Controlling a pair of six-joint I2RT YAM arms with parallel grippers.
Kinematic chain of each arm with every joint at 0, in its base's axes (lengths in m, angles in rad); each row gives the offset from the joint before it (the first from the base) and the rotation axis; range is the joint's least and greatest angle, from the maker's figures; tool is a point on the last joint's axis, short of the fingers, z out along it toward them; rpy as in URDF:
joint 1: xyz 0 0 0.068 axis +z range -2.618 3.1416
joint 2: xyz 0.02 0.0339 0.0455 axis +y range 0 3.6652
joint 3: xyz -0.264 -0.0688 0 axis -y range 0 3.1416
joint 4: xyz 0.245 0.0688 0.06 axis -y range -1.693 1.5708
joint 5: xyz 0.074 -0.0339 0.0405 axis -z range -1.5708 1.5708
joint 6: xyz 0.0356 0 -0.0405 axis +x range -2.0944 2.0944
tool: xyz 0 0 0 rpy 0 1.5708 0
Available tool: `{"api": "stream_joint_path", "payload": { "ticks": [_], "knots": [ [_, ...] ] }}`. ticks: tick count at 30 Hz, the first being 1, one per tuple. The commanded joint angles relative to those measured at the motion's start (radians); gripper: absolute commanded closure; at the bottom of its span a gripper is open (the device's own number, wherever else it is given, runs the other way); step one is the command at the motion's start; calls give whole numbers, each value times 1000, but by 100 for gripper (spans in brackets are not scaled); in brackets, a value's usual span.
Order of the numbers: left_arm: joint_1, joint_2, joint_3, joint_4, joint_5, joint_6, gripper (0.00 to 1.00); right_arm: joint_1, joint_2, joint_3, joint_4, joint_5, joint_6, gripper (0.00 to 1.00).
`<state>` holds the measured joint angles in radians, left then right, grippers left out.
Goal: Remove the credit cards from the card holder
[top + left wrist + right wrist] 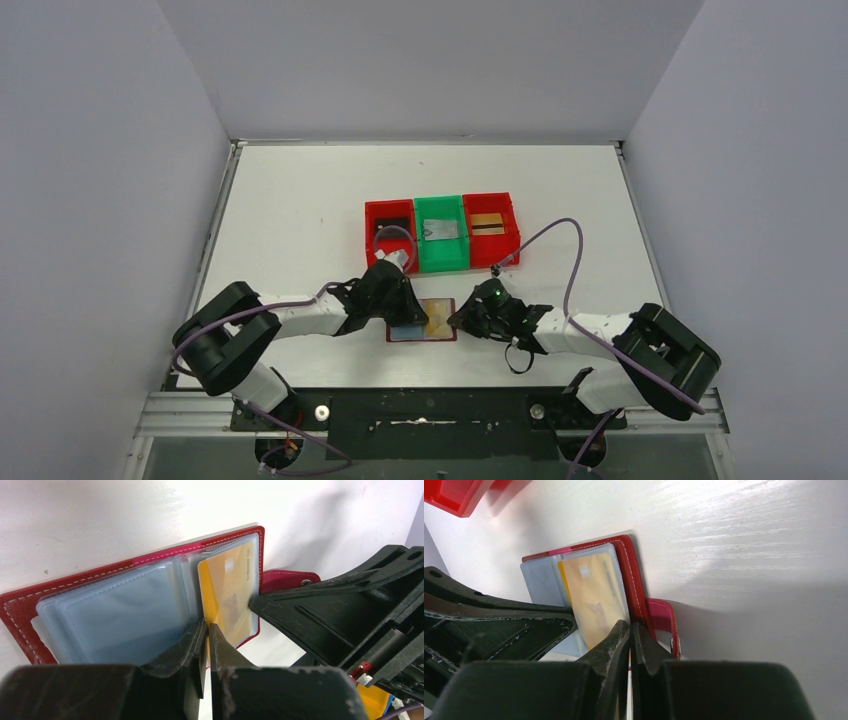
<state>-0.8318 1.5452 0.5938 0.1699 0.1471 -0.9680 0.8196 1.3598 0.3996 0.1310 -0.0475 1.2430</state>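
The dark red card holder (421,339) lies open on the table between my arms, its pale blue-grey sleeves (125,615) fanned out. A gold-yellow credit card (230,590) sticks partly out of a sleeve on the wallet's right half. My left gripper (207,626) is shut on this card's near edge. My right gripper (629,625) is shut, its tips against the card holder's right edge (636,585), next to the snap tab (664,617). In the top view the left gripper (405,300) and the right gripper (465,318) flank the wallet.
Three bins stand in a row behind the wallet: a red bin (375,232), a green bin (441,262) with a grey card in it, and a red bin (508,228) with a gold card. Grey walls enclose the table.
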Motion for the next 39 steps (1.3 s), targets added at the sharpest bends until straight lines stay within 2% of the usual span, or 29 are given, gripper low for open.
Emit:
{"api": "stream_joint_path", "payload": {
  "ticks": [1,6,14,18,24,39],
  "knots": [
    [-16,-65,11,183,114,-33,97,3,80,-16,-59,34,-16,100],
    [-13,-67,1,220,136,-26,98,4,82,-14,-59,33,-17,100],
    [-13,2,-9,260,177,-57,87,4,90,-8,-53,23,-22,100],
    [-13,4,-17,270,182,-64,87,4,97,-6,-49,18,-20,100],
    [-12,-8,6,168,145,-19,100,4,84,-2,-69,32,-13,100],
    [8,-57,8,147,154,4,100,4,77,8,-95,51,-12,100]
  ]
}}
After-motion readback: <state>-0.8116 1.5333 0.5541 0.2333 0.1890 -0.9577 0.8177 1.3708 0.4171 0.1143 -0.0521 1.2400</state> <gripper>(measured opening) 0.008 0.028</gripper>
